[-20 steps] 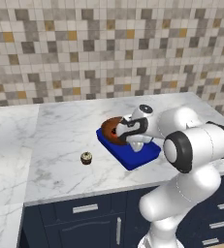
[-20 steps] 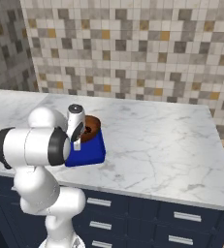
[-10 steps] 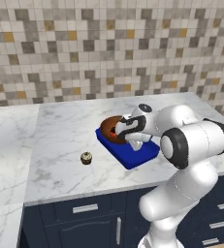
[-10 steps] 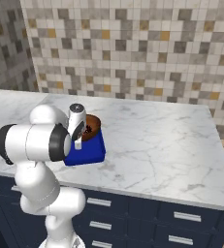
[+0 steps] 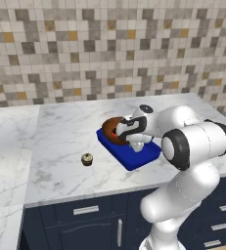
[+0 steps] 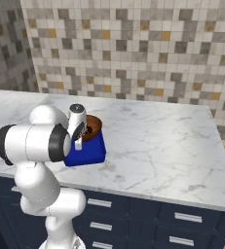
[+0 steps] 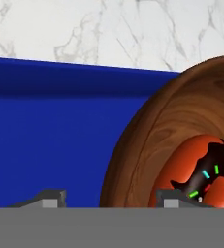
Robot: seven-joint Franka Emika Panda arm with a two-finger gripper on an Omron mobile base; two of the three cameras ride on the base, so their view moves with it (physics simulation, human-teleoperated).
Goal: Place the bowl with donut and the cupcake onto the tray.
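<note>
The brown bowl (image 5: 110, 129) with the reddish-orange donut (image 7: 206, 170) rests on the far left end of the deep blue tray (image 5: 134, 155). My gripper (image 5: 128, 138) hangs over the bowl's near rim. In the hand view my gripper (image 7: 109, 199) is open, its tips wide apart with the bowl (image 7: 152, 140) rim between them and the tray (image 7: 50, 140) floor to the left. The tiny cupcake (image 5: 87, 158) stands on the marble counter, left of the tray. From the right side, the bowl (image 6: 92, 127) shows behind my gripper (image 6: 79, 142) on the tray (image 6: 88, 152).
The marble counter (image 5: 60, 136) runs to a tiled wall at the back. Its front edge lies just below the tray, with dark blue drawers (image 5: 85, 211) under it. Open counter (image 6: 158, 146) stretches to the right of the tray.
The bowl stays where it was on the tray. My hand has shifted only slightly over its rim. The cupcake has not moved.
</note>
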